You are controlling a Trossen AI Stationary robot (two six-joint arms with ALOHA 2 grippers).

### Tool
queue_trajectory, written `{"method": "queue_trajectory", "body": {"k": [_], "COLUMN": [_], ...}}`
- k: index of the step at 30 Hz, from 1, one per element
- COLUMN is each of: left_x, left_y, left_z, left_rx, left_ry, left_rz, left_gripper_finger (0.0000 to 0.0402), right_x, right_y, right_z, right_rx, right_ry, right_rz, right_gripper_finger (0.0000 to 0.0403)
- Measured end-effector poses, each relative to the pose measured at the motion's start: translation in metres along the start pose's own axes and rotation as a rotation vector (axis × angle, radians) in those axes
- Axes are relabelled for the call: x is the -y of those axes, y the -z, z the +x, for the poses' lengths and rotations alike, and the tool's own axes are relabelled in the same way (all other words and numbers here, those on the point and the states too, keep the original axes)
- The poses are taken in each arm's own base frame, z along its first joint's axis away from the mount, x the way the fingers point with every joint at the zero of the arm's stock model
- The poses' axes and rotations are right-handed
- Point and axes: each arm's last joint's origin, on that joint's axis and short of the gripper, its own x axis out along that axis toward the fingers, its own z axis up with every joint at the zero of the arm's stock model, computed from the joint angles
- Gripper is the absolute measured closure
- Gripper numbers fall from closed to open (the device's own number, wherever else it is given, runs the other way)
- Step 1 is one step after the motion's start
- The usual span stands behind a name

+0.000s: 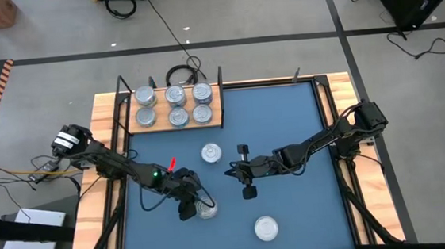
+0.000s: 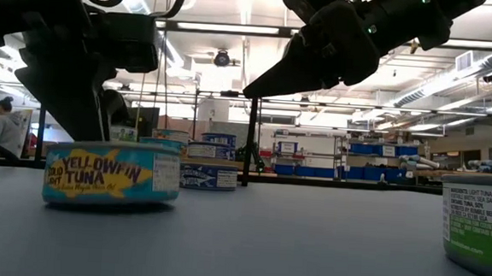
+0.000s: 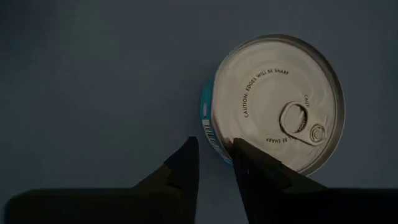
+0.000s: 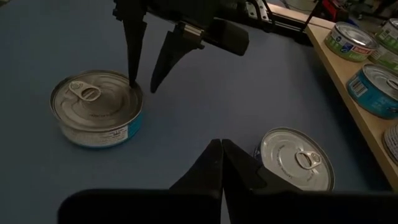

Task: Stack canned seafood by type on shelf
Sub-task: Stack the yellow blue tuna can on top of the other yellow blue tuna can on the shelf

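More than six tins of canned seafood (image 1: 176,105) stand on the wooden shelf (image 1: 216,122) at the far edge of the blue mat. Three more tins sit on the mat on their bases. My left gripper (image 3: 211,146) is open over the rim of the blue-labelled yellowfin tuna tin (image 3: 273,112), pointing steeply down, with one finger above the lid and the other outside the wall. My right gripper (image 4: 222,146) is shut and hangs above the mat beside a second tin (image 4: 297,163), touching nothing. The third tin (image 1: 266,228) is near the front edge. My left gripper has one fingertip (image 4: 133,79) at the lid's edge (image 3: 231,134), on the side away from the pull-tab. The other fingertip (image 3: 188,152) is outside the tin's wall. I cannot tell whether either touches. The tin sits flat on the mat.
Black upright posts (image 1: 221,81) stand at the shelf's ends. Wooden rails (image 1: 109,149) and the arms' bases frame the mat on the left and right. Open mat lies between the shelf and the loose tins (image 1: 270,121).
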Motion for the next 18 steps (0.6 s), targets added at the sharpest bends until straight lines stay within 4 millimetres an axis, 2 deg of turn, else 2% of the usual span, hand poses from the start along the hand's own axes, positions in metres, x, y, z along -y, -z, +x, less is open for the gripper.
{"method": "queue_trajectory", "body": {"k": [9, 18], "left_x": [0.0019, 0.0036], "left_y": [-0.0005, -0.0051], "left_z": [0.0001, -0.0041], "left_rx": [-0.010, -0.029], "left_ry": [0.043, -0.020], "left_rz": [0.048, 0.116], "left_gripper_finger": [0.0391, 0.0399], "right_x": [0.0000, 0.0000], "right_y": [0.0000, 0.0000], "right_z": [0.0000, 0.0000], "right_rx": [0.000, 0.000], "right_ry": [0.000, 0.000], "right_rz": [0.000, 0.000], "right_gripper_finger": [0.0390, 0.0391]}}
